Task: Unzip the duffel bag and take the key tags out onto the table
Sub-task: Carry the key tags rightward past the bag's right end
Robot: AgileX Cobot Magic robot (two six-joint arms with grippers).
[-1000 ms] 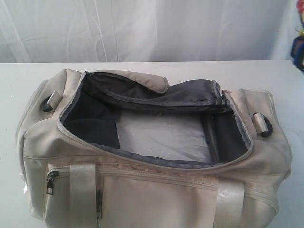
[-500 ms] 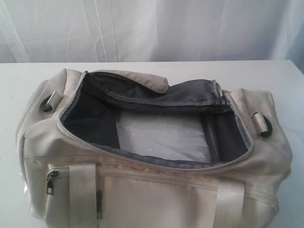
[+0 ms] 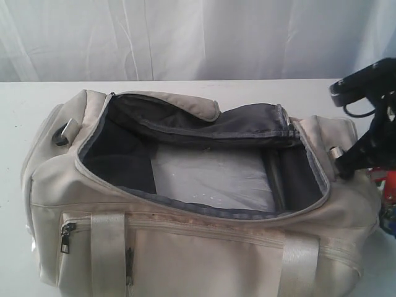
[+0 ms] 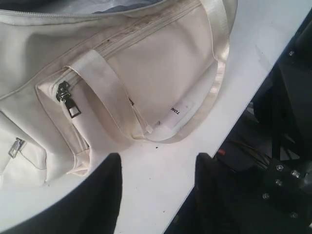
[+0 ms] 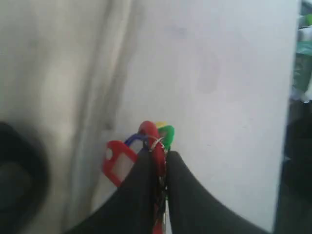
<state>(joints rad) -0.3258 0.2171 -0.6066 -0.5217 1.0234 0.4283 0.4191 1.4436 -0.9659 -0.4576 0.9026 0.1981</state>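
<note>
Right gripper (image 5: 158, 157) is pinched down narrow on the key tags (image 5: 118, 164): two smooth black fingers (image 5: 139, 187) squeezed together with the metal ring between them. The tags fan out past the tips as little glossy plastic tabs, red, green, blue and a sliver of yellow. They sit above the bare white table (image 5: 219, 87), just beside the cream fabric of the bag (image 5: 53, 73). Can't tell whether they touch the tabletop.

In the exterior view that arm comes in at the right edge of the frame, mid height, next to the bag's right end, with a bit of red showing under it.

Left gripper (image 4: 156, 192) is half open with nothing in it, hanging over the table edge near the bag's front side. That side has satin webbing handles (image 4: 105, 92) and a small metal zipper pull (image 4: 67, 99) on a pocket.

The bag fills the centre and lower part of the exterior frame. It's a soft, slumped shape, unzipped on top, with the flap folded back. Inside there's dull grey lining (image 3: 117, 154) and a clear plastic sheet (image 3: 210, 176) lying flat on the bottom (slightly shiny). A black D-ring (image 3: 60, 138) sits on the bag's upper left end.
</note>
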